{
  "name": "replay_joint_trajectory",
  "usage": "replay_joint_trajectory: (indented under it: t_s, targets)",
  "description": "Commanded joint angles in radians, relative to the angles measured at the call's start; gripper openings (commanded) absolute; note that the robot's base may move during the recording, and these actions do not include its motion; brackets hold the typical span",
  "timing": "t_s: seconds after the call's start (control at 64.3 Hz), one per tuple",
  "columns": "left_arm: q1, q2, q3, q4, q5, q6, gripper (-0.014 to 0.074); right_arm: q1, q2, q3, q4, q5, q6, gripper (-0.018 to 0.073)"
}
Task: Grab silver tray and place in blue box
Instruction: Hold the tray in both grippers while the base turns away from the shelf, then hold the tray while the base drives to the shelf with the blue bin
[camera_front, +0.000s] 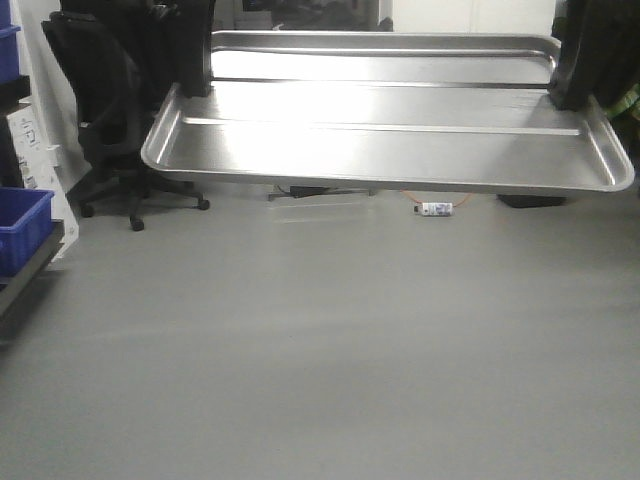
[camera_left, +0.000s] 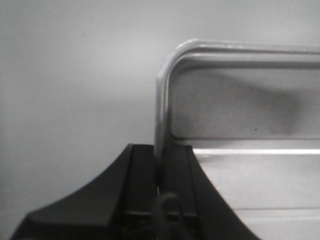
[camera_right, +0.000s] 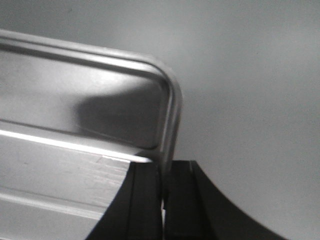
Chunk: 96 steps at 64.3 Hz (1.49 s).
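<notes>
A: Where's the silver tray (camera_front: 380, 140)?
B: In the air. Gripped at both short ends, with only the floor (camera_front: 320, 350) under it. Long axis runs left-right across the front view, open side up, ridges along the length.
A: Pincers?
B: Left pincer (camera_left: 161, 162) is pressed together on the left-end rim, one finger outside the wall and one inside. In the wrist view the rim drops straight into the gap. Right pincer (camera_right: 164, 172) is mirrored on the right-end rim. Both are pinching the tray, no gap visible at either.
A: So the tray sits inboard of each?
B: Yes. It runs rightward from the left pincer and leftward from the right one. Neither arm is nearer, since it spans between them. Both arms come down from above onto the end rims, toward the far corners.
A: Blue box?
B: Can't confirm. There's a blue bin (camera_front: 20, 230) on a rack (camera_front: 30, 265) at the far left edge, cropped. Can't tell whether it's the target.
A: Next?
B: My read is carry phase, placing not started. The arms need to move as a pair at fixed spacing, otherwise the rim could slip or the tray could flex. Line the long axis up with the box opening before lowering.
</notes>
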<state>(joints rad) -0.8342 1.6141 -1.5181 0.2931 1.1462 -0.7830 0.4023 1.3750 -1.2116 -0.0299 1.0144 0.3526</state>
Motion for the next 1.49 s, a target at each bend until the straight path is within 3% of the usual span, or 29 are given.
replay_joint_trajectory:
  t_s: [0.0, 1.478]
  targets:
    - [-0.004, -0.046, -0.034, 0.034, -0.03, 0.003, -0.0097, -0.001, -0.034, -0.033, -0.015, -0.027, -0.02, 0.0057]
    - [-0.004, -0.046, -0.034, 0.034, -0.032, 0.003, -0.0097, -0.001, -0.032, -0.033, -0.015, -0.028, -0.02, 0.0057]
